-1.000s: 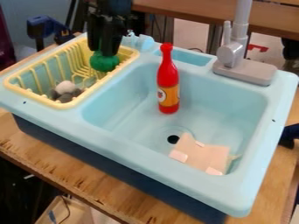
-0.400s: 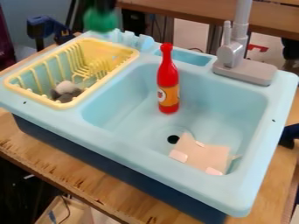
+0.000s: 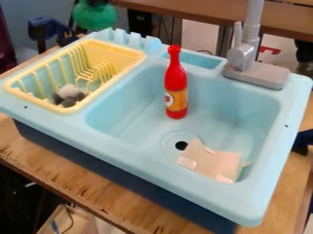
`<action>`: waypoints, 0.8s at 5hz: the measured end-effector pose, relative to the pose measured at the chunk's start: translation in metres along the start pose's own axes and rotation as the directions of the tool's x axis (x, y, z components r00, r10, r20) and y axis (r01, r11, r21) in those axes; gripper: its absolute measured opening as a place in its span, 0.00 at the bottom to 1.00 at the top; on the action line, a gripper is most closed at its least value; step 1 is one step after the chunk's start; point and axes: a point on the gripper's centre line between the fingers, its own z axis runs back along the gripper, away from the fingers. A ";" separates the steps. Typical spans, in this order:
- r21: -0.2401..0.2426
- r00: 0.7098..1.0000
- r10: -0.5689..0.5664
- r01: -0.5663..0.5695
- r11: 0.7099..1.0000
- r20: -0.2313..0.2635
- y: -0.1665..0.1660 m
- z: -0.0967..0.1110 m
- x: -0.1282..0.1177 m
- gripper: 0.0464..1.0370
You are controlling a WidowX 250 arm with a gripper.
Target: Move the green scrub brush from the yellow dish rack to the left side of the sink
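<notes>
At the top edge, left of centre, the black gripper (image 3: 96, 2) is shut on a round green object (image 3: 94, 17), which hangs behind and above the sink's back left corner. Below it lies the yellow dish rack (image 3: 113, 45), with a grey and white soft item (image 3: 69, 94) in its front part. A red bottle (image 3: 176, 82) with an orange label stands upright in the blue sink basin (image 3: 137, 107). Near the drain, in the basin's front right part, rests a pinkish-beige piece (image 3: 211, 162).
A grey faucet (image 3: 243, 57) rises at the sink's back right. Scalloped blue prongs (image 3: 131, 39) line the back edge by the rack. A wooden table (image 3: 73, 180) carries the sink, and a dark blue clamp (image 3: 45, 29) is at upper left.
The gripper has risen out of the dish rack area with the green object and shifted slightly left and back. The bottle and the pieces in the rack and basin have not moved.
</notes>
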 end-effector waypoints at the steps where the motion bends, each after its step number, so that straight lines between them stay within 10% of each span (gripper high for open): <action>1: -0.060 0.996 -0.089 0.088 0.994 -0.014 -0.029 -0.002 -0.011 0.32; 4: -0.110 0.973 -0.216 0.207 0.972 -0.079 -0.090 -0.057 -0.008 0.32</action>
